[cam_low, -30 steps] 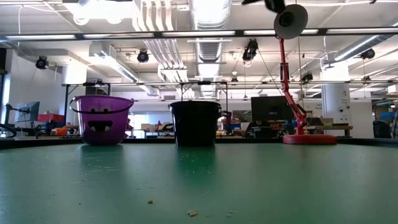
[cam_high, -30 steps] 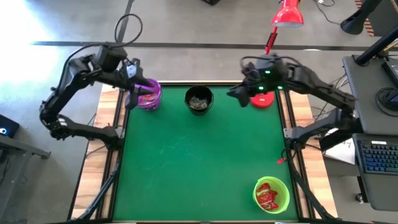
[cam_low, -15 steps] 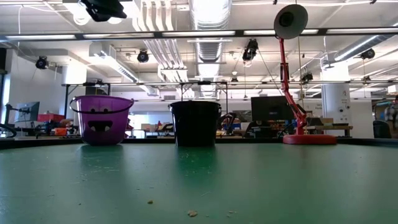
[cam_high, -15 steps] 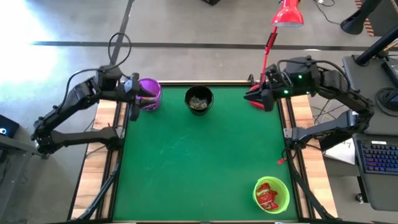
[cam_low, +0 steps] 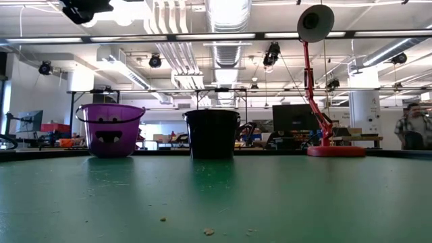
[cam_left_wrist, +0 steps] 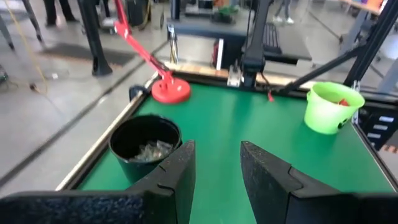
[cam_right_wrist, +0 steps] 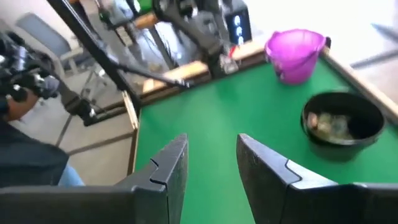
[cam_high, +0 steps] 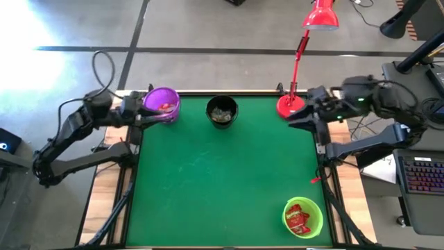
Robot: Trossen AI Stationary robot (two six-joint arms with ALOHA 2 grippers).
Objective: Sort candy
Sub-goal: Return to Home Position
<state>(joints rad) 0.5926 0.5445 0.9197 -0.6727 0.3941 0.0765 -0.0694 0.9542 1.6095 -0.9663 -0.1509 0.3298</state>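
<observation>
Step in hand: sorting looks finished, no sweet shows on the flat green table top [cam_high: 222,180], and this reads as the return to the home pose.
Left gripper: the left gripper [cam_high: 137,113] sits at the table's left edge, just beside the round purple plastic bucket [cam_high: 161,104]; fingers apart, nothing between them [cam_left_wrist: 216,152].
Right gripper: the right gripper [cam_high: 303,119] sits at the right edge, fingers spread and empty too [cam_right_wrist: 211,142].
Candy: the small wrapped candy [cam_high: 222,114] lies heaped in the round black plastic bucket [cam_high: 222,109]. Red-wrapped pieces fill the lime-green plastic bowl [cam_high: 303,216], and an orange-red bit shows in the purple one.
Next move: probably just folding each arm down clear of the table (no grasp needed, so the open fingers can stay as they are).
In the way: the tall red desk lamp [cam_high: 290,106] stands right beside the right gripper; the purple bucket crowds the left.
Around: pale crumbs [cam_low: 209,231] on the mat, and a person [cam_low: 413,128] far off in the room.
</observation>
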